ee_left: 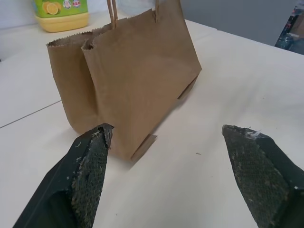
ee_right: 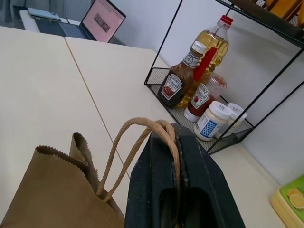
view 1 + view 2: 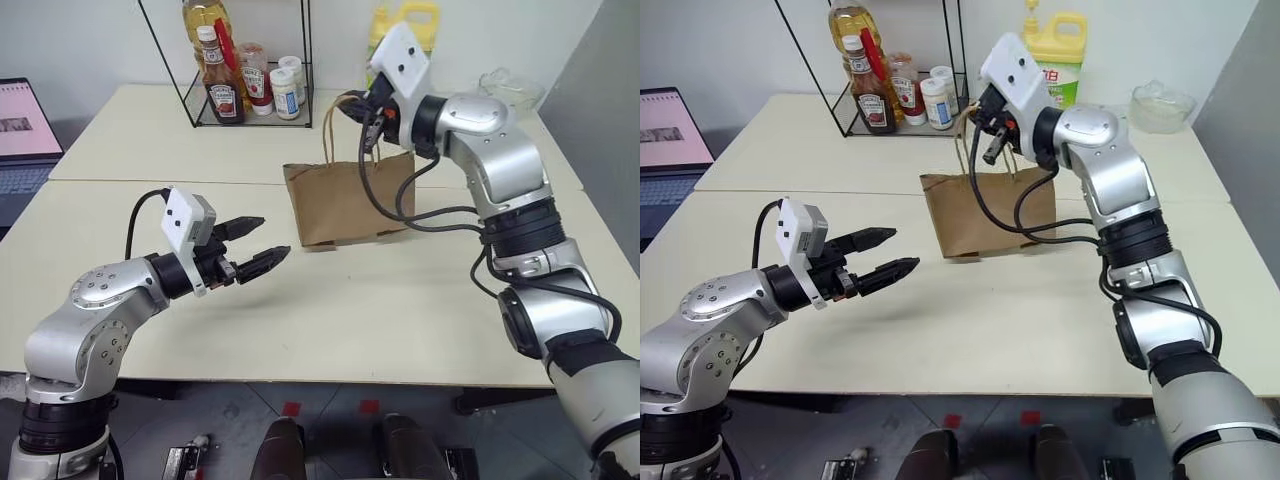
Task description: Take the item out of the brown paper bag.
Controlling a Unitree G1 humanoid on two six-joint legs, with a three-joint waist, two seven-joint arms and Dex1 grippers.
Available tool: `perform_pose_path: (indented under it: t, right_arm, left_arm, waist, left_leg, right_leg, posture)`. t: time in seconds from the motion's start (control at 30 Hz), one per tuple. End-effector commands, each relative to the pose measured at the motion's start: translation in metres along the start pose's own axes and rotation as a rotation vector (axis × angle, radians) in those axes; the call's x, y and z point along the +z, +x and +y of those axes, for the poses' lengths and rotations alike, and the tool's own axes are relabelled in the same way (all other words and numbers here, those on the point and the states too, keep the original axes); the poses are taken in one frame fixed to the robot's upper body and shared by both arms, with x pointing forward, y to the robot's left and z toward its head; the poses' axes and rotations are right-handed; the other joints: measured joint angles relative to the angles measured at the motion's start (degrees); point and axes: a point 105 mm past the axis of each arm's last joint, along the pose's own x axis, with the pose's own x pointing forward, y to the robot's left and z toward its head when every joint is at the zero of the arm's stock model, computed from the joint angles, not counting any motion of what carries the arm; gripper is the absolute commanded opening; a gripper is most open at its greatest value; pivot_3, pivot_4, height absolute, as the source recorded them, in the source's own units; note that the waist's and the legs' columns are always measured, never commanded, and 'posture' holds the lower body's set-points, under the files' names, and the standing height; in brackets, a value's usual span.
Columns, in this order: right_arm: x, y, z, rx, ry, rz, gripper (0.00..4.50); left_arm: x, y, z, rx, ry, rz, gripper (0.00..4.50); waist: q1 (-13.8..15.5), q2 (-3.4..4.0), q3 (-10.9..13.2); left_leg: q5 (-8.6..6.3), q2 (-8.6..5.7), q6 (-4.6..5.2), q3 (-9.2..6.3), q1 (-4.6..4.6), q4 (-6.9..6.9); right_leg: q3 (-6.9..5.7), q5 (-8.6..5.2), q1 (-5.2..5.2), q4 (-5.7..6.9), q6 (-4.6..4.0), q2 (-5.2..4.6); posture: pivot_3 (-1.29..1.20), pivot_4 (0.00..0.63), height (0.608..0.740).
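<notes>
standing upright on the cream table in the left eye view, the brown paper bag is being held from above by the right gripper, which is pinching at the cord handles; the left gripper is hovering well apart from the bag, its fingers spread wide and empty. the item itself is hidden, presumably sitting inside the bag.

in the right eye view, a wire rack with a ketchup bottle is standing behind the bag, and a yellow detergent jug is sitting further back.

in the left wrist view, the two black fingertips are framing the bag's creased side, with nothing between them.

in the right wrist view, the shut fingers are clamping a tan handle loop while the second loop seems to be held between them too. the risk is that pulling on both handles is tilting or collapsing the mouth, so the left gripper could be snagging paper instead of reaching in. lifting could also be tipping the light bag and spilling its contents.
</notes>
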Motion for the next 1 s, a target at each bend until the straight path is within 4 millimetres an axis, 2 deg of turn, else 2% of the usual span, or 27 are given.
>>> perform_pose_path:
  t: [0.03,0.33,0.73,0.87,1.0]
  right_arm:
    - [0.032,0.000,-0.003,-0.015,-0.079,-0.069,0.02]
    - [0.038,0.002,-0.005,-0.023,-0.064,-0.079,0.02]
    - [0.011,-0.011,0.004,0.033,-0.064,0.032,0.02]
    - [0.005,-0.017,0.004,0.041,-0.062,0.053,0.94]
    - [0.002,-0.025,0.006,0.065,-0.058,0.066,2.40]
  left_arm:
    - [0.011,-0.003,-0.003,0.000,0.048,-0.028,3.93]
    - [0.014,0.000,-0.001,0.000,0.058,-0.031,3.93]
    - [0.014,0.003,0.002,-0.009,0.063,-0.034,3.93]
    - [0.014,0.004,0.002,-0.015,0.063,-0.035,3.93]
    - [0.013,0.004,0.003,-0.020,0.066,-0.034,3.93]
  waist:
    - [0.0,0.00,0.0]
    - [0.0,0.00,0.0]
    - [0.0,-0.01,0.0]
    - [0.0,-0.01,0.0]
    - [0.0,-0.01,0.0]
  left_leg:
    - [0.00,0.00,0.00,0.00,0.00,0.00]
    - [-0.01,0.00,0.01,0.00,-0.01,0.01]
    - [-0.05,-0.01,0.10,0.00,-0.04,0.06]
    - [-0.06,0.00,0.11,-0.01,-0.04,0.07]
    - [-0.06,0.00,0.12,-0.02,-0.04,0.07]
  right_leg:
    - [0.00,0.00,0.00,0.00,0.00,0.00]
    - [0.00,0.00,-0.01,0.01,0.00,0.00]
    - [-0.01,0.00,-0.01,0.02,0.00,0.00]
    - [-0.01,0.00,0.00,0.03,0.00,0.00]
    - [-0.02,0.00,0.00,0.02,0.00,0.00]
  posture:
    - [0.00,0.150,0.740]
    - [0.00,0.150,0.740]
    - [0.00,0.150,0.740]
    - [0.00,0.150,0.740]
    - [0.00,0.150,0.740]
